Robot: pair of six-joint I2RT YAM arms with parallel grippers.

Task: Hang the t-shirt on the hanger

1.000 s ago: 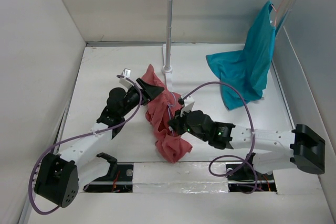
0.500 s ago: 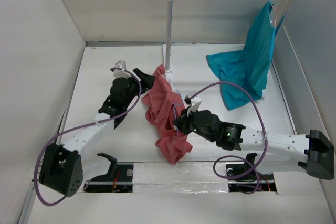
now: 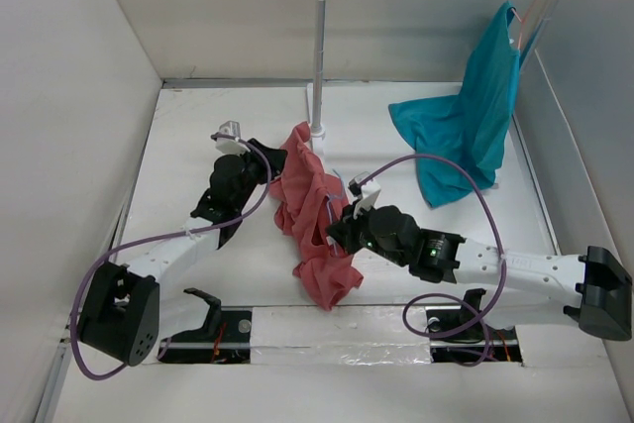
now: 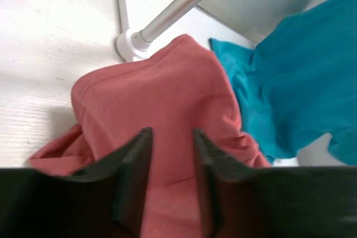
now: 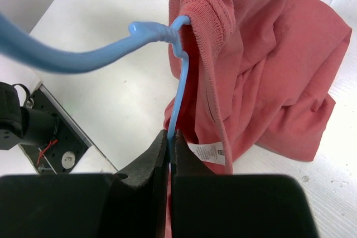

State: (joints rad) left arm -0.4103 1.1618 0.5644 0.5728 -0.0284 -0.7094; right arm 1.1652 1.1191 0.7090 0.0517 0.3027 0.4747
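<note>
The red t-shirt (image 3: 312, 205) stands in a crumpled heap in the middle of the table, with its top raised near the rack post. Its collar hangs over the light-blue wire hanger (image 5: 177, 93). My right gripper (image 5: 170, 137) is shut on the hanger's wire beside the shirt's label, and in the top view it (image 3: 340, 230) sits at the shirt's right side. My left gripper (image 4: 172, 137) has its jaws parted, with the red shirt (image 4: 162, 93) just in front of and between them. In the top view it (image 3: 275, 158) is at the shirt's upper left.
A white rack post (image 3: 319, 56) and its base (image 4: 131, 40) stand just behind the shirt. A teal shirt (image 3: 466, 126) hangs from the right end of the rack's bar and drapes onto the table. Walls enclose the left, back and right sides.
The left gripper moved sideways and slightly down, and its jaws narrowed. The right arm shifted slightly right with the hanger, and the shirt moved with it.
</note>
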